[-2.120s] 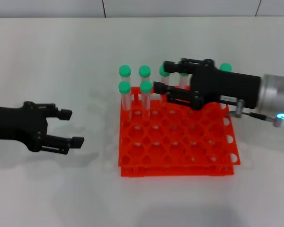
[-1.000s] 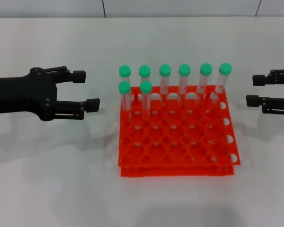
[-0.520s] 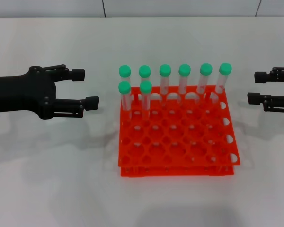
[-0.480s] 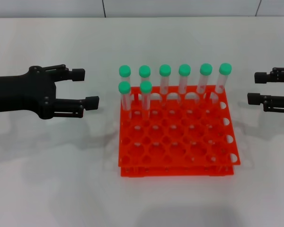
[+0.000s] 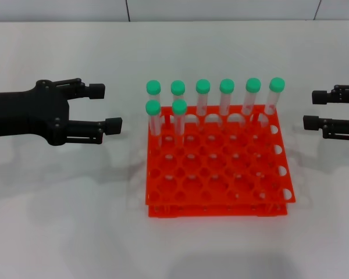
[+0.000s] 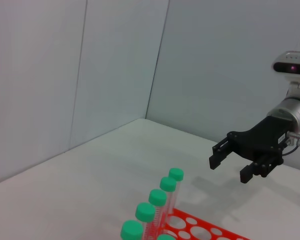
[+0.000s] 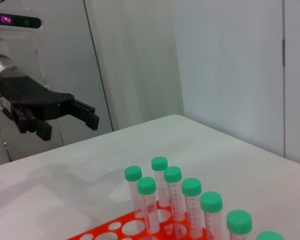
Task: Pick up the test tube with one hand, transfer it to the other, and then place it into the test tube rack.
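Observation:
The orange-red test tube rack (image 5: 218,210) stands mid-table. Several green-capped test tubes (image 5: 226,97) stand upright in it, filling the back row, with two more (image 5: 179,119) at the left of the second row. Which one is the task's tube I cannot tell. My left gripper (image 5: 106,107) hovers left of the rack, open and empty. My right gripper (image 5: 313,110) hovers right of the rack, also open and empty. The left wrist view shows the right gripper (image 6: 229,170) beyond the tubes (image 6: 167,184). The right wrist view shows the left gripper (image 7: 70,127) beyond the tubes (image 7: 160,165).
The white table (image 5: 64,221) runs back to a pale wall (image 5: 221,9). Most rack holes (image 5: 221,180) in the front rows hold nothing. No loose tube lies on the table in these views.
The right gripper has pulled back from over the rack's back row to the right side. The left gripper moved up and nearer the rack. Both have barely moved in the last half second.

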`<state>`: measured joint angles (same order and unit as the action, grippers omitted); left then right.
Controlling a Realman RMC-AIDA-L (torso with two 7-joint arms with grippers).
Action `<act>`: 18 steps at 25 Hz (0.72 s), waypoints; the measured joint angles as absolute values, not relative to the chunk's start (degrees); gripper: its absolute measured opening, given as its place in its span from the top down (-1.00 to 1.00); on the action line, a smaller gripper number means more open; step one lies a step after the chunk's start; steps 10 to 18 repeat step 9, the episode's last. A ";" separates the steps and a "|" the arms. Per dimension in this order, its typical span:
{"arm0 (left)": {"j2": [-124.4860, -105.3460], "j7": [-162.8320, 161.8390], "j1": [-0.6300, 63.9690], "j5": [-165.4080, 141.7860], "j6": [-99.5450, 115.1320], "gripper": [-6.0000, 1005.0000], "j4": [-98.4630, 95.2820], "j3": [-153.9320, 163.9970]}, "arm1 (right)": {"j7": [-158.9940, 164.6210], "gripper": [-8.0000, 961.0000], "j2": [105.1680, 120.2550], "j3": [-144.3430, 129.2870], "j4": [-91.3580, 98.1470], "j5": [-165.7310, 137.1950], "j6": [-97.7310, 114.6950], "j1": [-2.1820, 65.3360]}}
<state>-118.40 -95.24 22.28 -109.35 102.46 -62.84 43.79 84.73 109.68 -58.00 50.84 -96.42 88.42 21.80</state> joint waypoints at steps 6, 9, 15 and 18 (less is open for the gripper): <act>-118.38 -95.33 22.32 -109.53 102.51 -0.76 -62.84 43.77 | 84.90 -0.29 109.77 -58.00 50.81 -96.42 88.45 21.79; -118.38 -95.35 22.33 -109.55 102.53 -0.76 -62.84 43.77 | 84.94 -0.29 109.82 -58.00 50.82 -96.42 88.47 21.80; -118.38 -95.35 22.33 -109.55 102.53 -0.76 -62.84 43.77 | 84.94 -0.29 109.82 -58.00 50.82 -96.42 88.47 21.80; -118.38 -95.35 22.33 -109.55 102.53 -0.76 -62.84 43.77 | 84.94 -0.29 109.82 -58.00 50.82 -96.42 88.47 21.80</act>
